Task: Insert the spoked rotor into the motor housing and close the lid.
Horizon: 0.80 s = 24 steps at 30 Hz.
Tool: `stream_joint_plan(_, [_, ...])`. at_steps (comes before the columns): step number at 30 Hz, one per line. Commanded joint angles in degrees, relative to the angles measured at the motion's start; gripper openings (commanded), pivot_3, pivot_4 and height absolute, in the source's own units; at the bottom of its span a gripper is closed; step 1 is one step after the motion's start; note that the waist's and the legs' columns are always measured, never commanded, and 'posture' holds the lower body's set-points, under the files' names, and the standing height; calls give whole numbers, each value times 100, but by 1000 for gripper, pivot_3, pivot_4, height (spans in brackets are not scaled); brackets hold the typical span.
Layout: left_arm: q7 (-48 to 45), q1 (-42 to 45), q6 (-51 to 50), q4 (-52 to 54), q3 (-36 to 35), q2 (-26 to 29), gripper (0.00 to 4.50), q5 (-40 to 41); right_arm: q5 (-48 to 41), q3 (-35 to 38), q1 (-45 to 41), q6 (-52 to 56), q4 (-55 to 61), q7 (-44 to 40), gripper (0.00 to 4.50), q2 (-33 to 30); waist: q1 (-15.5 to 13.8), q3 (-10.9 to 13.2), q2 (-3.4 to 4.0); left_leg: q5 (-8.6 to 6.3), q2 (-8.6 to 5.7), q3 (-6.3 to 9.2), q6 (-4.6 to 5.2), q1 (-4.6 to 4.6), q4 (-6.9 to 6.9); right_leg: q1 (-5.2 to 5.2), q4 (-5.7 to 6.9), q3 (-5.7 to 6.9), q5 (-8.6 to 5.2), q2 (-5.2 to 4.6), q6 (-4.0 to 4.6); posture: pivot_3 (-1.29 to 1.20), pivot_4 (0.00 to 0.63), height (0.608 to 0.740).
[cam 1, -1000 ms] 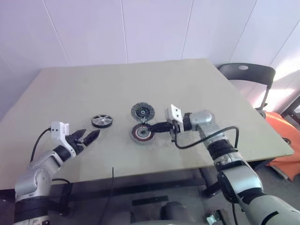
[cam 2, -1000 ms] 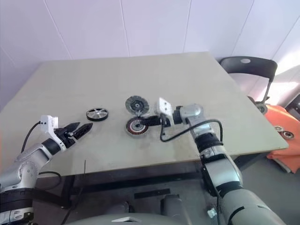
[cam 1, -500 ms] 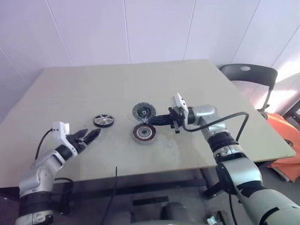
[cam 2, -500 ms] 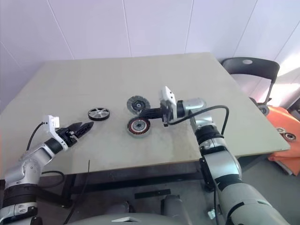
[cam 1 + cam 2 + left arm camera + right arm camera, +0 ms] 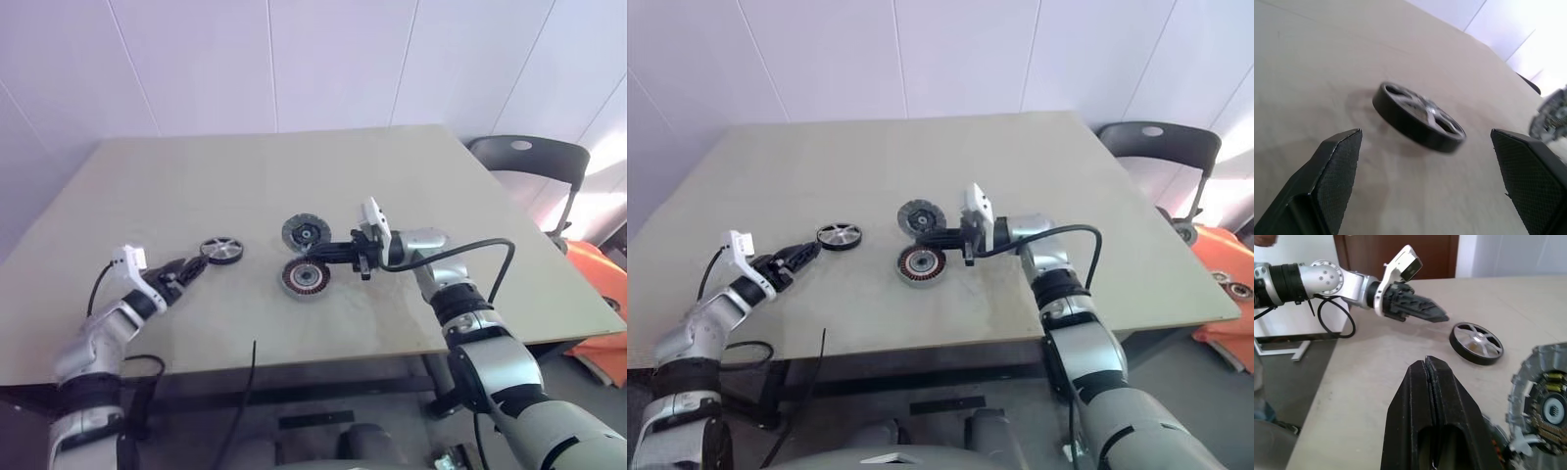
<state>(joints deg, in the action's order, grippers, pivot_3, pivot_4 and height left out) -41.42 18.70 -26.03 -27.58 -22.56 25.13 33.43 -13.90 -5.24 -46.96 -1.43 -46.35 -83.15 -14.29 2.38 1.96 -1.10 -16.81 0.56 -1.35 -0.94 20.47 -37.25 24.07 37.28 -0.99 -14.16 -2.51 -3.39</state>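
In the head views the spoked rotor (image 5: 221,251) lies flat on the surface (image 5: 294,186), left of centre in the frame. The lid (image 5: 305,233) leans tilted just above the motor housing (image 5: 303,278) near the middle. The left end effector (image 5: 188,273) sits at lower left of the rotor, close to it but apart, its fingers spread.

The left wrist view gives what the head views cannot: the rotor's dark rim and silver spokes up close, centred between the two black finger pads (image 5: 1334,169), with bare surface between pads and rim. The lid is cut off at that view's right edge.

The right end effector (image 5: 319,257) reaches in from the right of the frame, over the gap between lid and housing, fingers pressed together and empty. Whether its tip touches the lid is hard to make out. In the right wrist view the housing is mostly hidden behind those closed fingers, and the lid is cut off at the right edge.

A black chair (image 5: 529,157) stands at upper right.
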Motion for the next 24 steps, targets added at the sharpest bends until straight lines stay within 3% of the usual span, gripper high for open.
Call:
stream_joint_plan(1, [-36, 296, 124, -223, 142, -237, 4482, -53, -11, 76, -92, -76, 136, 79, 26, -34, 8, 0, 0, 0, -1, 0, 0, 1, 1, 0, -2, -1, 0, -1, -1, 0, 0, 740])
stream_joint_plan(19, [367, 737, 525, -988, -69, -568, 4482, -79, 188, 82, -157, -191, -134, 293, 26, -129, 6, -4, 7, 2, 1, 10, 1, -51, -16, -58, 9, 11, 3, 5, -5, 0, 0, 740])
stream_joint_plan(24, [405, 697, 499, -1003, -66, -490, 3163, -130, 268, 62, -194, -298, -240, 400, 0, -93, 8, -4, 7, 2, 2, 10, 1, -41, -16, -52, 2, 11, 3, 8, -7, 0, 0, 740])
